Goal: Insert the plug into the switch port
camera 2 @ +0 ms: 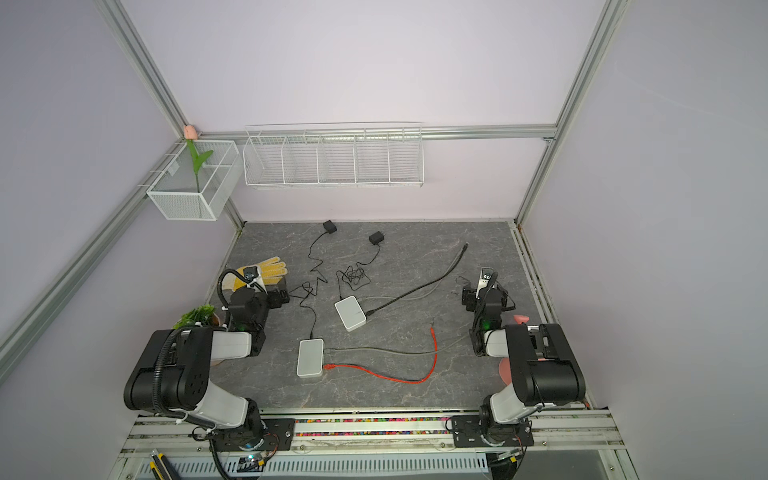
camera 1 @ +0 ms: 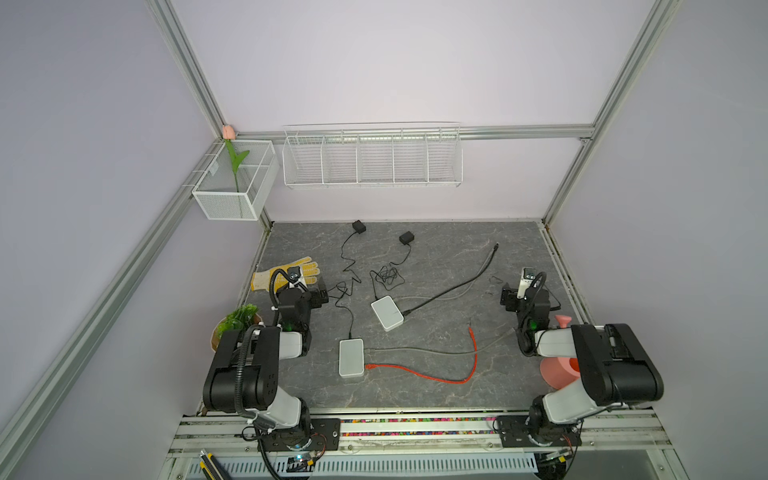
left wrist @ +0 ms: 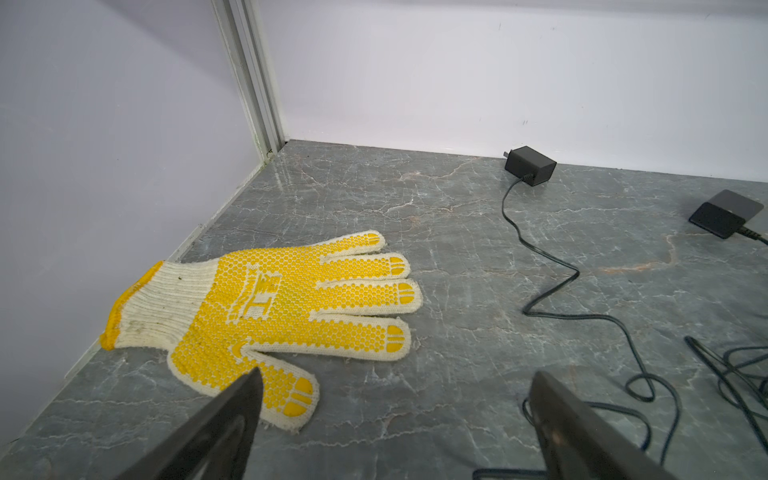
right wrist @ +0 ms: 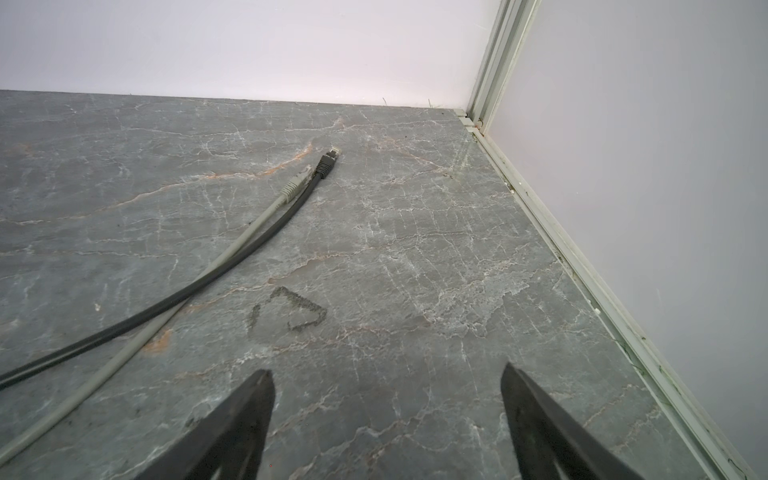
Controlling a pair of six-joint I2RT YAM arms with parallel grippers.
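Plug I judge as target: black Ethernet plug (right wrist: pixel 328 160), upper centre of right wrist view, grey plug (right wrist: pixel 297 183) just beside it. Long axis diagonal, cable trailing lower left. My right gripper (right wrist: pixel 386 374) nearer, jaws wide, empty; same for left gripper (left wrist: pixel 397 372). In top view, white switch (camera 1: pixel 387 312) mid-frame.

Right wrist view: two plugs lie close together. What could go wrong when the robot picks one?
The black plug and grey plug lie side by side, so the open right pincer may catch both. Pulling the black cable could also shift the far switch or snag the tangled cords beside it.
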